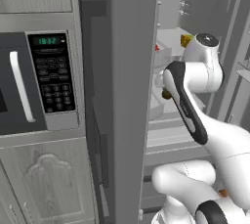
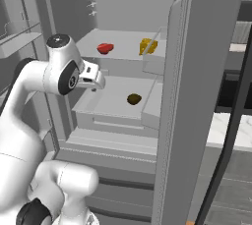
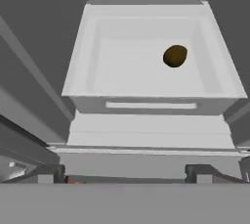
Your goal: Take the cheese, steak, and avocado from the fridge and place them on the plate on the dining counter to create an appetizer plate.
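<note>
Now hovering, gripper [image 3: 126, 171] fingers wide, holding nothing; round olive avocado [image 3: 175, 56] upper right in smooth pale tray [image 3: 93, 52].

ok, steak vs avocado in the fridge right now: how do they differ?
The steak is red and angular; the avocado is dark brown-olive and rounded. The steak sits on the upper shelf, left of the cheese; the avocado lies alone in the tray one level down. Both are small, similar in size, and untouched.
</note>
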Controlling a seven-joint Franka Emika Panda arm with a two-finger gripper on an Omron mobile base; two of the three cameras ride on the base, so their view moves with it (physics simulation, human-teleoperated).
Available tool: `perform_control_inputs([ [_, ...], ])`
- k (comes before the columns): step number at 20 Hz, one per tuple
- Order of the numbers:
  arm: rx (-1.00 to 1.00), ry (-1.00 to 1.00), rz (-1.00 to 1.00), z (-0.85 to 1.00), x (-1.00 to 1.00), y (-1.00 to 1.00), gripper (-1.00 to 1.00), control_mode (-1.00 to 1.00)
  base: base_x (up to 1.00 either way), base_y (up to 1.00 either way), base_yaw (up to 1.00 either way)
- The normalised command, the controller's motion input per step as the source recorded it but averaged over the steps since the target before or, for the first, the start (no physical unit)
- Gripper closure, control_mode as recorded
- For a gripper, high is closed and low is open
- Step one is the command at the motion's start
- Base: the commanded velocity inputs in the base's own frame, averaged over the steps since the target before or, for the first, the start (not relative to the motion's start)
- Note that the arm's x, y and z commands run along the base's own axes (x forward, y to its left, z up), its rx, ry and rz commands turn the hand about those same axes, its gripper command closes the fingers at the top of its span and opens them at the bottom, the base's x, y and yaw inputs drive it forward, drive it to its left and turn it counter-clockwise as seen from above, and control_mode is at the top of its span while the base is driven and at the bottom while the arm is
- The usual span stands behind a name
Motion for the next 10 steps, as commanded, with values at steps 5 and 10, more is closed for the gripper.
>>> perform_control_inputs([
  [5,0.00,-0.06,-0.01,0.21,0.02,-0.01,-1.00,-1.00,0.00,0.00,0.00],
  [10,0.00,0.00,-0.03,0.38,0.16,0.00,-1.00,-1.00,0.00,0.00,0.00],
])
